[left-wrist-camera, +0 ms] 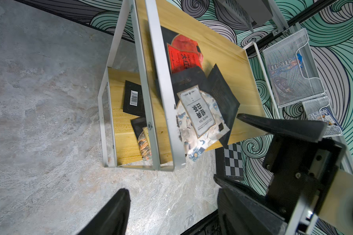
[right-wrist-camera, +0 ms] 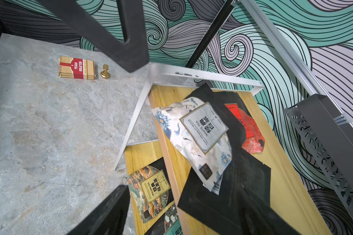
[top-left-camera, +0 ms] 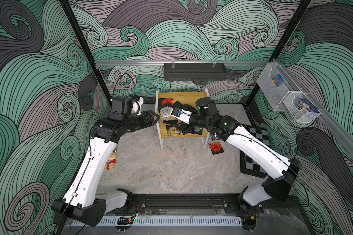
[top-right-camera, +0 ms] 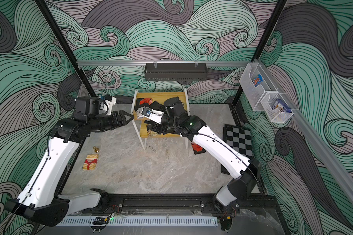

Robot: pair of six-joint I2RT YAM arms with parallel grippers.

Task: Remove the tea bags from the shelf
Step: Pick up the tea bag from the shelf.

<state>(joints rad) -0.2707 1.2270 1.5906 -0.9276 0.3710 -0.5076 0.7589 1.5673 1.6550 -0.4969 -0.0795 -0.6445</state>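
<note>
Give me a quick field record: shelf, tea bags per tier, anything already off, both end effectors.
shelf: two yellow boards, white frame, standing on the table
top board: white tea sachet, red-label sachet, several black-backed ones, overlapping
lower board: oolong sachet, barcode-backed sachet, others partly hidden
off shelf: loose red sachet on the table, right arm's side
left end effector: open, empty, beside the shelf's frame
right end effector: open, at the top board's front edge near the white tea sachet; no grip visible

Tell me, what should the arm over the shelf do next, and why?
Probably close the right gripper on the white tea sachet: the jaws stand open right at it, and it lies face up, overhanging the edge of the shelf.
</note>
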